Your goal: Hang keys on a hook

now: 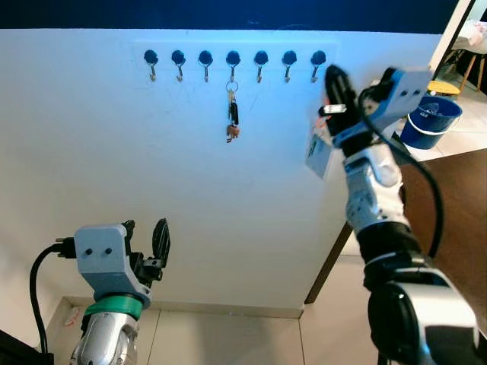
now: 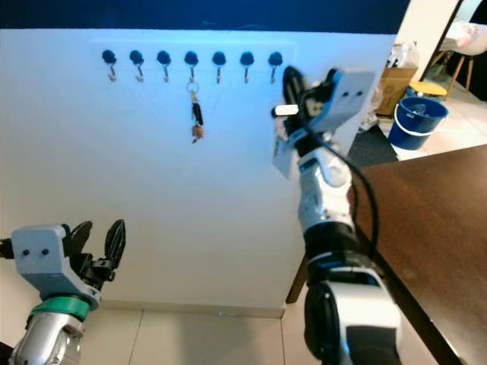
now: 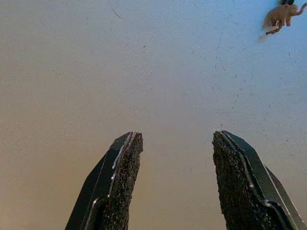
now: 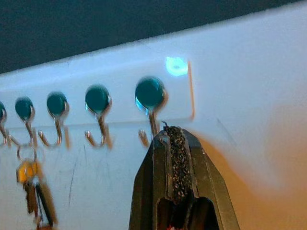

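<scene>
On a white wall [image 1: 114, 175] below a dark blue band, a white rack [image 1: 236, 47] carries seven dark round knobs in a row, each with a small metal hook beneath it. A bunch of keys [image 1: 232, 114] hangs by its ring from the middle hook [image 1: 233, 72], with a small tan elephant charm [image 3: 283, 15] at its lower end.

The right gripper [image 1: 333, 82] is raised close to the wall, just below the end hook [image 1: 315, 74] on the robot's right. Its two black fingers are pressed together. A small white object [image 1: 332, 109] sits beside the fingers and a white tag [image 1: 319, 154] dangles under the wrist; whether the fingers themselves pinch the object cannot be told. In the right wrist view the closed fingertips [image 4: 175, 143] sit just under that end hook, overlapping its lower tip.

The left gripper [image 1: 144, 239] is held low, well below the rack and to the robot's left. It points at bare wall with its fingers [image 3: 122, 163] spread wide and nothing between them.

Past the wall's edge on the robot's right stand a blue bucket [image 1: 430, 120] on a pale floor and a dark brown table [image 2: 434, 228].
</scene>
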Tool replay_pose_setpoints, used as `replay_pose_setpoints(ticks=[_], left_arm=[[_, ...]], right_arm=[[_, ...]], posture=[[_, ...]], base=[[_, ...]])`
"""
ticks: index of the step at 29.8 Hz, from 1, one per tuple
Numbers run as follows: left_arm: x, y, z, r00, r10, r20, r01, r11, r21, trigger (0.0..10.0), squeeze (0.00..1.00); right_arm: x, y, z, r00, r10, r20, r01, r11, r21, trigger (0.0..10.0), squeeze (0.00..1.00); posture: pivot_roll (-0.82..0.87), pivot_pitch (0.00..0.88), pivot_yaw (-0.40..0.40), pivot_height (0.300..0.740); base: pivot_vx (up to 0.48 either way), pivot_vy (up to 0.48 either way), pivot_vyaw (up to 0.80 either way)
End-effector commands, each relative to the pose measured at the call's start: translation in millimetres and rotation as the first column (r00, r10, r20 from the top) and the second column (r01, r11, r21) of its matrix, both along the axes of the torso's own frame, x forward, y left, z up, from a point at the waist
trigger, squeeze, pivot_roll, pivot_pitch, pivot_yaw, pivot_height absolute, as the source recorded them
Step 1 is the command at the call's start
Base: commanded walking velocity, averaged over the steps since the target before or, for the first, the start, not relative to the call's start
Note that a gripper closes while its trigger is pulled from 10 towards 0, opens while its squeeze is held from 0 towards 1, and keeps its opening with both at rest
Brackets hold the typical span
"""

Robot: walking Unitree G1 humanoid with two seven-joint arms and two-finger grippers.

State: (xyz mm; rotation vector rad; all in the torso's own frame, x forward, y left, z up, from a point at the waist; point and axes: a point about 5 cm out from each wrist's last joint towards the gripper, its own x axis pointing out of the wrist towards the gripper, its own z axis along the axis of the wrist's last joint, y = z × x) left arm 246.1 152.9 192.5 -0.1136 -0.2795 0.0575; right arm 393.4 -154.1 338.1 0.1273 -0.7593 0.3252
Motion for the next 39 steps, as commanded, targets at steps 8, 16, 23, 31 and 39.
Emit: replay_pose_setpoints(ticks=[8,16,23,31,39], left_arm=[[1.6,-0.1,-0.4,1.000,-0.005,-0.002,0.005,1.000,-0.013,10.0,0.00],[0.5,0.9,-6.3,1.000,0.005,-0.031,-0.005,1.000,0.001,10.0,0.00],[-2.6,9.6,-11.5,0.998,0.024,-0.052,-0.023,1.000,0.018,10.0,0.00],[-1.2,6.1,-16.9,0.998,-0.001,-0.070,0.002,1.000,0.021,10.0,0.00],[2.6,1.6,-16.7,0.997,-0.019,-0.071,0.021,0.999,0.025,10.0,0.00]], right_arm=[[-4.8,9.4,16.5,0.998,0.010,0.056,-0.011,1.000,0.007,10.0,0.00],[7.0,31.3,-27.9,0.971,0.047,-0.234,-0.078,0.989,-0.126,10.0,0.00],[-19.2,54.6,-115.7,0.825,0.093,-0.557,-0.366,0.840,-0.402,10.0,0.00],[-29.8,28.9,-170.9,0.639,-0.087,-0.764,-0.493,0.716,-0.494,10.0,0.00],[-49.7,-16.8,-243.1,0.372,-0.423,-0.826,-0.648,0.520,-0.557,10.0,0.00]], posture=[[-0.10,0.133,0.119,0.740],[-0.11,0.117,0.111,0.740],[-0.12,0.095,0.117,0.740],[-0.14,0.085,0.123,0.740],[-0.13,0.082,0.116,0.740]], base=[[0.000,0.000,0.00],[0.000,0.000,0.00],[0.000,0.000,0.00],[0.000,0.000,0.00],[0.000,0.000,0.00]])
